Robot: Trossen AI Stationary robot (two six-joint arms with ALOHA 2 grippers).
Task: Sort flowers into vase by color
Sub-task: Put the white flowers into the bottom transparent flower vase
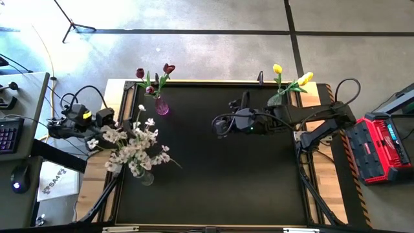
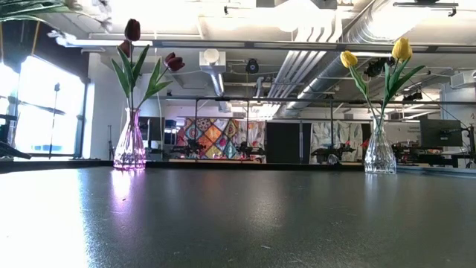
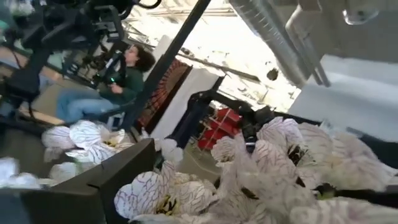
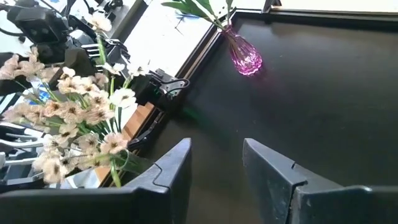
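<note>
Several sprays of small white blossoms (image 1: 132, 147) stand in a clear vase (image 1: 146, 176) near the table's left edge. Three maroon tulips (image 1: 154, 72) stand in a pink vase (image 2: 130, 149) at the far left. Two yellow tulips (image 1: 292, 76) stand in a clear vase (image 2: 380, 152) at the far right. My left gripper (image 1: 111, 123) is open at the table's left edge, right beside the white blossoms (image 3: 261, 168), which fill its wrist view past one dark finger (image 3: 112, 180). My right gripper (image 4: 214, 168) hangs open over the table's middle, with nothing between its fingers. My left gripper stands up against the white blossoms at the left side of the bunch. Whether its fingers touch any blossom or stem, I cannot tell, since the flowers crowd its wrist view.
The black table top (image 1: 220, 181) has a raised frame around it. A red case (image 1: 381, 145) sits beyond the right edge, and a desk with a keyboard (image 1: 10, 133) and mouse lies to the left. A seated person (image 3: 124, 74) shows in the room behind.
</note>
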